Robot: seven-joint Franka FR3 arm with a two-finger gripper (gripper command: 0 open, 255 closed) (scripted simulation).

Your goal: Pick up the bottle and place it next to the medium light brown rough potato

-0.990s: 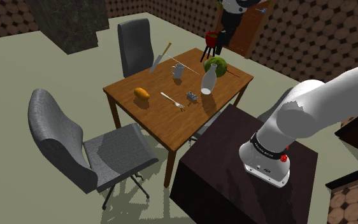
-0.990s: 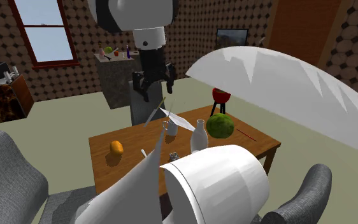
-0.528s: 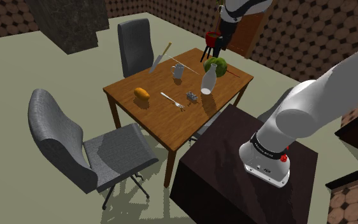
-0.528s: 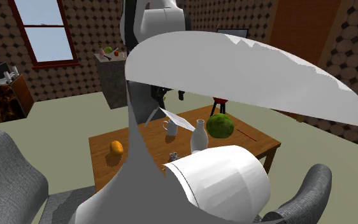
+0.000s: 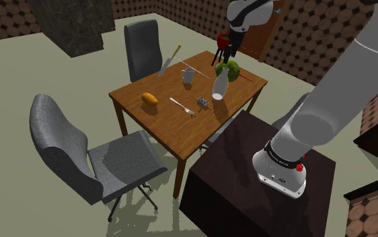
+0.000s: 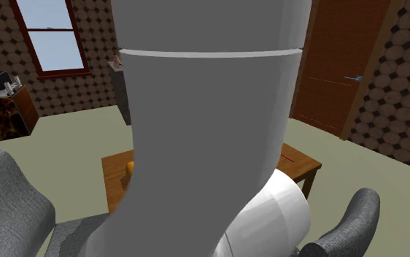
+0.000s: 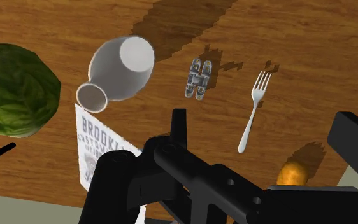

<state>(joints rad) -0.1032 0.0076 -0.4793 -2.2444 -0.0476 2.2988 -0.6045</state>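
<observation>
The white bottle [image 5: 218, 87] is standing upright on the wooden table [image 5: 161, 121], right of centre in the shoulder view, just below the green cabbage [image 5: 229, 71] and close beside it. A small grey object [image 5: 202, 102] is lying just to the bottle's left in that view, then a fork [image 5: 181, 106], and further left, well apart from the bottle and near the table's left corner, the orange-brown potato [image 5: 150, 99] is resting. A white mug [image 5: 189, 75] is sitting toward the table's far side, with a knife [image 5: 169, 60] at the far-left edge. The black gripper [image 5: 227, 47] is hanging above the table's upper-right corner, over the cabbage, with a red object [image 5: 222, 38] just behind it. In the wrist view its fingers [image 7: 179, 130] are standing apart and gripping nothing — the bottle is showing from above beyond them, next to a printed card [image 7: 95, 137] tilted up off the wood. The white arm [image 6: 211, 109] is blocking the middle of the second exterior view, and the dark stand [image 5: 235, 182] is sitting at the shoulder view's lower right.
</observation>
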